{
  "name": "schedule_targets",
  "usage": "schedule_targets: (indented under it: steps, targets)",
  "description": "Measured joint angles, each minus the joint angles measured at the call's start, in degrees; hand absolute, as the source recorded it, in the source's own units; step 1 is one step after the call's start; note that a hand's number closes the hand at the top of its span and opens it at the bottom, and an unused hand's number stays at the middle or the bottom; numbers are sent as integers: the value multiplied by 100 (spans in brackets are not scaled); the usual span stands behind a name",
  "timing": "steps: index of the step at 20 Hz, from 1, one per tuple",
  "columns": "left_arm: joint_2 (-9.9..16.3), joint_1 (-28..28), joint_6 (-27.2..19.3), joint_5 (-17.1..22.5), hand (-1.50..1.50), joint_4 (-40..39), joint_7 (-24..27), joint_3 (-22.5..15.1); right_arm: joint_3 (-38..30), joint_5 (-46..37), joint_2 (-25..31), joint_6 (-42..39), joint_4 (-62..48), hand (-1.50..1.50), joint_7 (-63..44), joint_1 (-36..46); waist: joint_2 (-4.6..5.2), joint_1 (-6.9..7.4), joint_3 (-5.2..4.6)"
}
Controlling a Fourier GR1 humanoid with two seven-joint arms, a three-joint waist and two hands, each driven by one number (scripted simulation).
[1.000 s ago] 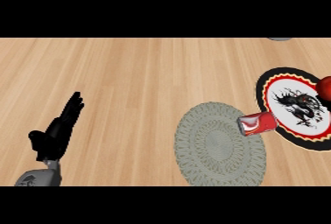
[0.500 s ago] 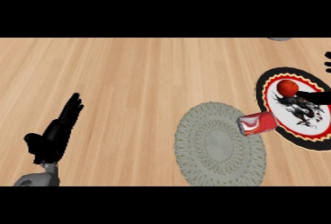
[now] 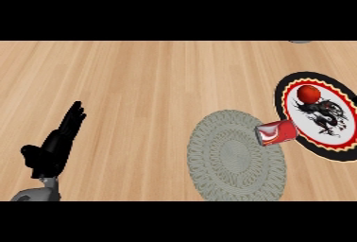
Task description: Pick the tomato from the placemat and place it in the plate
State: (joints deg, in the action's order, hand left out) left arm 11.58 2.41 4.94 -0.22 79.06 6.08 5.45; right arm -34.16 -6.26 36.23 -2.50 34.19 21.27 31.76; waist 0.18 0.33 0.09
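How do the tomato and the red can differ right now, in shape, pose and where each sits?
The tomato is a plain red ball; the red can is a cylinder with white markings. The tomato sits on the plate; the can lies on its side, across the grey placemat edge and the plate's rim. Both are red.

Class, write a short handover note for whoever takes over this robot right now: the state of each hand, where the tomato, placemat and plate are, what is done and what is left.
Left hand: open, fingers straight, resting at lower left.
Right hand: not in view.
Tomato: lying on the plate, at the right.
Placemat: holds no tomato; a red can lies on its side across its right edge.
Done: tomato is on the plate.
Left: nothing apparent.
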Motion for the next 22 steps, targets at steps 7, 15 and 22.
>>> schedule_targets:
  steps: [7,15,22]
  targets:
    - [-19,130,16,-7,0,-62,-26,8,-649,575,947,-1299,-1033,-150,958,-563,28,25,12]
    - [-57,218,-5,-51,0,-187,26,10,-669,474,1529,-2096,-1759,-150,2047,-1201,49,77,30]
    - [-73,204,47,-33,0,-165,29,-6,-541,296,1585,-1928,-1956,-150,2427,-1476,54,115,45]
